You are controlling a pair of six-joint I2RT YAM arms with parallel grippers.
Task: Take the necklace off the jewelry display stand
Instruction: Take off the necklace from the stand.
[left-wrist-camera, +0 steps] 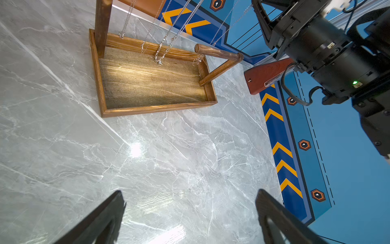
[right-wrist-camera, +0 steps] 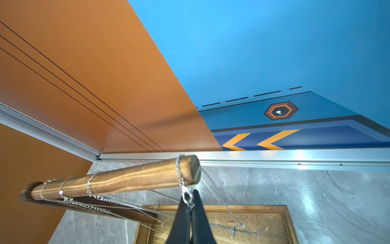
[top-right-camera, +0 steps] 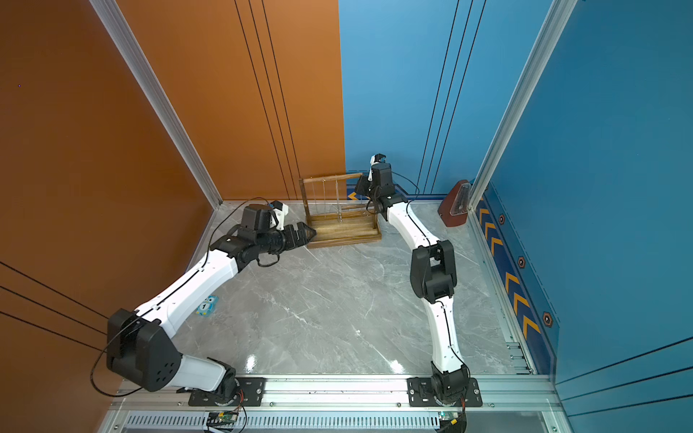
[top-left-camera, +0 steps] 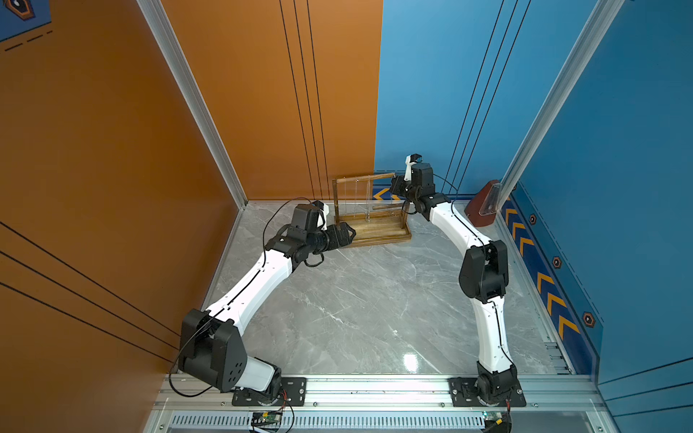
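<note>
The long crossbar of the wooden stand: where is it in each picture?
Top view: crossbar near the middle, before the back wall.
Top view: crossbar near the middle too.
Left wrist: not in it.
Right wrist: crossbar beside the right gripper, shut on a necklace.
Shared landmark: the stand's tray, in all four.

Jewelry display stand (top-left-camera: 378,241) stands at far middle of surface (top-left-camera: 356,307), close to back wall (top-left-camera: 262,93). Crossbar (right-wrist-camera: 126,179) runs left-right above tray (left-wrist-camera: 158,108); necklace (right-wrist-camera: 178,169) hangs at its right end, other chains (right-wrist-camera: 89,183) further left, all dangling over tray. Left fingers (left-wrist-camera: 105,215) near tray's left end; right fingers (right-wrist-camera: 183,221) just under crossbar's right end, touching necklace. Wedge box (top-left-camera: 483,206) in far right corner.
</note>
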